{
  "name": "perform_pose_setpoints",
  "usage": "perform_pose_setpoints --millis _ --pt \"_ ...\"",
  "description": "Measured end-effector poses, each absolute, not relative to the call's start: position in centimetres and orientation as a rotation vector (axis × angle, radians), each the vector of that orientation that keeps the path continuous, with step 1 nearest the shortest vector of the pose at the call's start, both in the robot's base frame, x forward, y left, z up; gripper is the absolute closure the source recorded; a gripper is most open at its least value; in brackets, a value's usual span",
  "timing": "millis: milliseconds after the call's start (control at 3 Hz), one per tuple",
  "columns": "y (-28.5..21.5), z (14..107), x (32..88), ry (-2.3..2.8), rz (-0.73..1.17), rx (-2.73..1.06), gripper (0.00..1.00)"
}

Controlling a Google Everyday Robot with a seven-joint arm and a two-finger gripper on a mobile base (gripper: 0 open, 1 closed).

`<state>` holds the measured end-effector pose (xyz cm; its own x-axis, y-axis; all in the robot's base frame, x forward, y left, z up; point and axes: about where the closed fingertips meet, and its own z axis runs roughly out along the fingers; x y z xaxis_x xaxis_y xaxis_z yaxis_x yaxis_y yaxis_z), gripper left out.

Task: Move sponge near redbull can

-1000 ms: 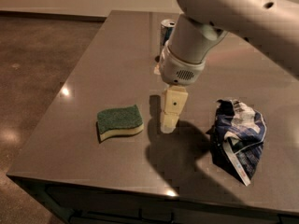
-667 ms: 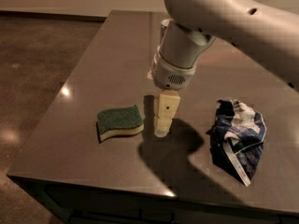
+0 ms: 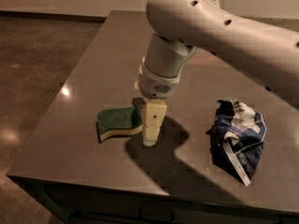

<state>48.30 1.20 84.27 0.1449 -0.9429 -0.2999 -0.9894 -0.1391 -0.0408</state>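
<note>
The sponge [image 3: 117, 120], dark green on top with a pale yellow base, lies flat on the dark table [image 3: 84, 78] near its front left. My gripper [image 3: 144, 128] points down at the sponge's right end. Its near finger [image 3: 153, 123] touches the table just right of the sponge, and the far finger is mostly hidden behind the near one. The fingers stand apart beside the sponge's right end and are not closed on it. The redbull can is hidden behind my arm.
A crumpled dark blue and white snack bag [image 3: 238, 136] lies to the right of the gripper. My large pale arm [image 3: 219, 36] crosses the table's back right. The table's front edge [image 3: 140, 185] is close below the sponge. The floor lies to the left.
The gripper has moved left and down, from beside the sponge to over its right end. The arm now covers the can at the table's back. The sponge and bag have not moved.
</note>
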Motion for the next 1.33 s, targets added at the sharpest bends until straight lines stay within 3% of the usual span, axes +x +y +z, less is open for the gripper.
perform_pose_setpoints --millis 333,1333 --pt "2.2 83.7 47.9 1.883 0.318 -2.217 0.00" --pt "2.3 84.2 49.0 1.939 0.332 -2.181 0.72"
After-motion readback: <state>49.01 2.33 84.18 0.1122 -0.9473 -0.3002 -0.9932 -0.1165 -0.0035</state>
